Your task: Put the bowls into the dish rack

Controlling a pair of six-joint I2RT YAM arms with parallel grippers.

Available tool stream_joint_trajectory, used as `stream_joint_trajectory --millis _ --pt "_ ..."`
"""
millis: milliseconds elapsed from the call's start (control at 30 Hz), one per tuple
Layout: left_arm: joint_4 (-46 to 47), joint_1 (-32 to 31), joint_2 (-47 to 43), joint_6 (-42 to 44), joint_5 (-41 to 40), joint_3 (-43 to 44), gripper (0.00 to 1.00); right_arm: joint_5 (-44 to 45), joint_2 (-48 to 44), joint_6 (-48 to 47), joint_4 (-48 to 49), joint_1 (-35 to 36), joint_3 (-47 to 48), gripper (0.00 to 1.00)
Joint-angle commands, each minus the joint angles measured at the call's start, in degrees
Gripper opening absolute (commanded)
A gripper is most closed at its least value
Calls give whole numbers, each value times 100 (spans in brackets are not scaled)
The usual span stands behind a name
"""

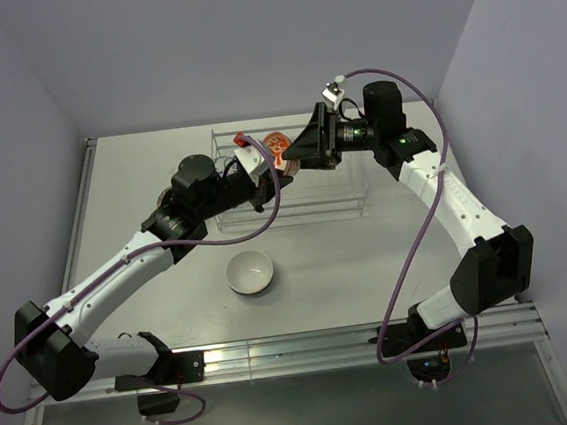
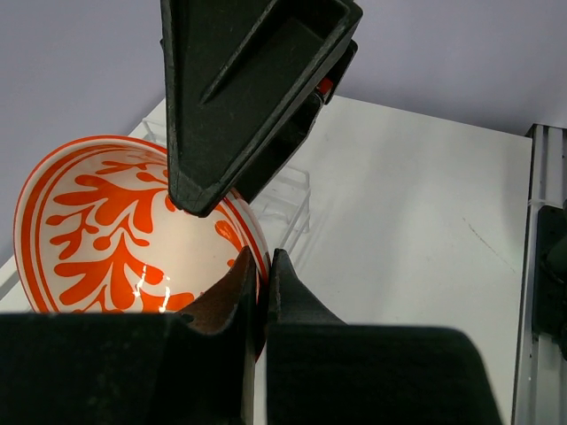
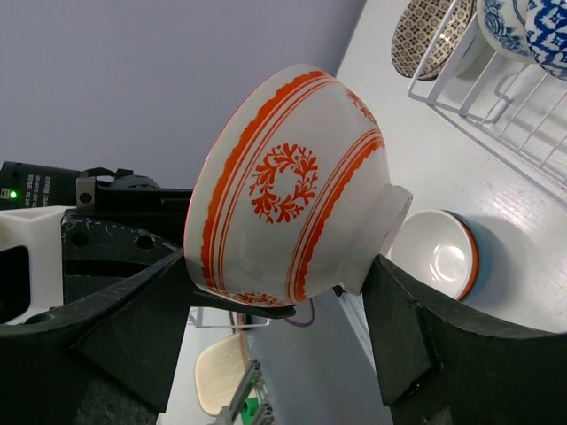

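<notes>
**Orange bowl between both grippers over the rack**

Nearest the arm bases, a white bowl [image 1: 250, 273] stands upright on the table [image 1: 349, 266], low and a little left of centre in the top view, apart from everything else. In the right wrist view it shows at right centre, below the wire rack.

Beyond it, the two arms meet at the middle of the top view. The left gripper [image 2: 263, 270] is closed narrow on the orange bowl [image 2: 97, 221]. In the left wrist view its two fingers pinch the rim at lower centre, one inside and one outside. The bowl is off the table and tipped on its side, so its patterned inside faces that camera.

The right gripper [image 3: 279, 266] comes in from the right of the top view. In its own view its fingers stand to either side of the orange bowl, one by the rim at lower left and one by the foot at lower right. Both are very close to the bowl, but I cannot tell whether they press on it or whether the grip has closed. In the left wrist view one of its fingers hangs from the top edge across the bowl's mouth.

The rack [image 1: 343, 202] lies under and behind the grippers, in the upper middle of the top view. At the upper right of the right wrist view, a grey bowl [image 3: 423, 35] and a blue bowl [image 3: 549, 31] stand upright by its bars.
</notes>
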Motion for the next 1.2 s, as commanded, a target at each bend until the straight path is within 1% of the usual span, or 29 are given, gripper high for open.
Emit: stream_joint_trajectory --millis 0,33,100,133,200,233,267,300,333,400,433,467,500,533,600,633,700,767,800,833,867,900,933,967,1033,1067,1133,1167 --pt "642 11 -151 78 40 77 0 -255 -58 156 478 34 -71 65" --pt "642 20 -134 78 31 85 0 -282 -50 191 530 34 -80 58" --pt "633 20 -116 95 -13 68 0 -343 -23 192 540 34 -19 49" --pt "624 20 -99 87 -30 68 0 -369 38 183 505 34 16 35" --pt "589 20 -99 122 -39 59 0 -448 73 183 504 34 95 22" --pt "589 29 -116 122 -66 50 0 -466 91 183 504 34 122 8" --pt "545 29 -125 122 -66 33 2 -466 109 174 504 34 166 1" --pt "519 29 -134 139 -101 33 6 -458 126 156 461 34 183 0" --pt "475 38 -134 139 -92 33 14 -449 152 148 469 34 201 0" --pt "335 64 -134 166 -57 59 23 -423 188 121 452 25 271 0" --pt "282 82 -125 183 21 76 29 -370 231 121 408 -1 298 0" --pt "238 125 -116 175 39 103 33 -361 249 86 399 -10 350 0" --pt "150 143 -116 166 57 112 41 -309 284 77 364 -19 377 0" --pt "115 161 -116 157 57 120 46 -291 302 60 355 -36 403 0" --pt "44 231 -125 87 75 112 53 -238 363 -19 285 -71 517 0" --pt "0 249 -142 61 83 112 59 -203 416 -80 180 -89 570 0" --pt "-140 319 -178 -1 127 112 66 -1 504 -317 -74 -124 745 0" --pt "-219 380 -283 -88 180 103 71 200 644 -485 -146 -194 895 0" --pt "-272 398 -327 -150 189 94 76 289 688 -529 -181 -212 948 0" --pt "-386 424 -423 -194 224 103 83 394 785 -642 -233 -229 983 0" --pt "-491 477 -450 -264 268 146 88 482 838 -704 -260 -238 1088 0" --pt "-605 503 -485 -291 329 190 99 683 899 -783 -391 -230 1158 0" --pt "-911 530 -529 -335 286 243 99 763 1030 -949 -453 -238 1237 0" --pt "-1053 574 -547 -588 251 383 99 851 1101 -1029 -515 -230 1386 0" --pt "-1361 670 -547 -809 268 568 99 1185 1277 -1257 -682 -230 1501 0" --pt "-1571 845 -538 -1045 294 725 99 1334 1330 -1337 -734 -230 1606 0" --pt "-1844 1039 -495 -1196 173 902 99 1703 1496 -1530 -858 -221 1686 0" --pt "-1994 1196 -468 -1284 137 1138 99 1844 1550 -1583 -893 -212 1765 0"
